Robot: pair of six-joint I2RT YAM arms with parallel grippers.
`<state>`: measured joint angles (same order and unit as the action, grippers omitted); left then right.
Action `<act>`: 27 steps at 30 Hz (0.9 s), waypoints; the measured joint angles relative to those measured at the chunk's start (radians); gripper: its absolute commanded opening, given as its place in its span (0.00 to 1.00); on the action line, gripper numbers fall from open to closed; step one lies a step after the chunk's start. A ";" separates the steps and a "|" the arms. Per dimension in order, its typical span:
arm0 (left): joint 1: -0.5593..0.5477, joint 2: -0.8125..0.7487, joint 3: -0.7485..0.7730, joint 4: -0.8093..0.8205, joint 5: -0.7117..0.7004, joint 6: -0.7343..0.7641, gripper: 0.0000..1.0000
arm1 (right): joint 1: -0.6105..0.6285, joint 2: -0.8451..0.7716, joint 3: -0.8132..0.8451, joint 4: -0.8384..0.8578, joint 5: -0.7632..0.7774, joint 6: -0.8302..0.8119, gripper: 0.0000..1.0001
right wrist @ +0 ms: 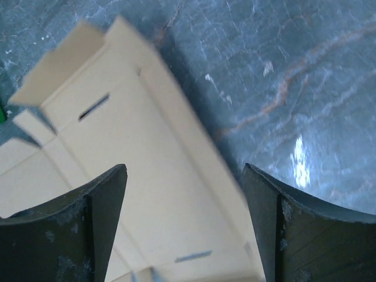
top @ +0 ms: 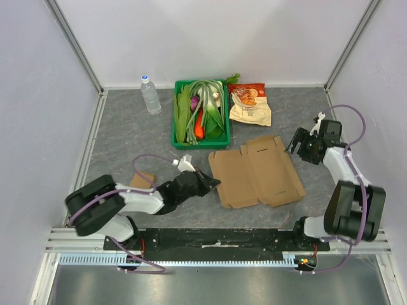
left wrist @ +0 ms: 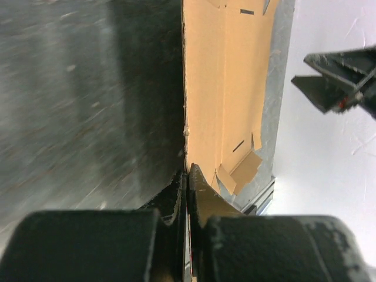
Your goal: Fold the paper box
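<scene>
I am clamping the left gripper on the box edge; the right gripper is hovering released over it. Lifting slowly is advisable.

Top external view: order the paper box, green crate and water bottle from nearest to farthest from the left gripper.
From the left gripper:
1. paper box, flat, left edge at its fingertips.
2. green crate, beyond it, mid-table.
3. water bottle, far back, left of the crate.
</scene>
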<state>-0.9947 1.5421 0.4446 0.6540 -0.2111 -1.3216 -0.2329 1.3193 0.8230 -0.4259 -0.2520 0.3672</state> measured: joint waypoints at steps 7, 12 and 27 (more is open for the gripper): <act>0.034 -0.336 -0.222 -0.182 0.010 0.030 0.02 | 0.000 0.277 0.101 0.042 -0.182 -0.119 0.72; 0.056 -0.420 -0.277 -0.261 0.004 0.045 0.02 | 0.019 0.393 0.103 0.071 -0.356 -0.167 0.61; 0.100 -0.655 -0.261 -0.455 0.072 0.212 0.73 | 0.193 0.478 0.087 0.228 -0.531 -0.128 0.00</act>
<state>-0.8944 0.8875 0.1833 0.1989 -0.1394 -1.1095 -0.0399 1.7977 0.9100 -0.1978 -0.7830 0.2394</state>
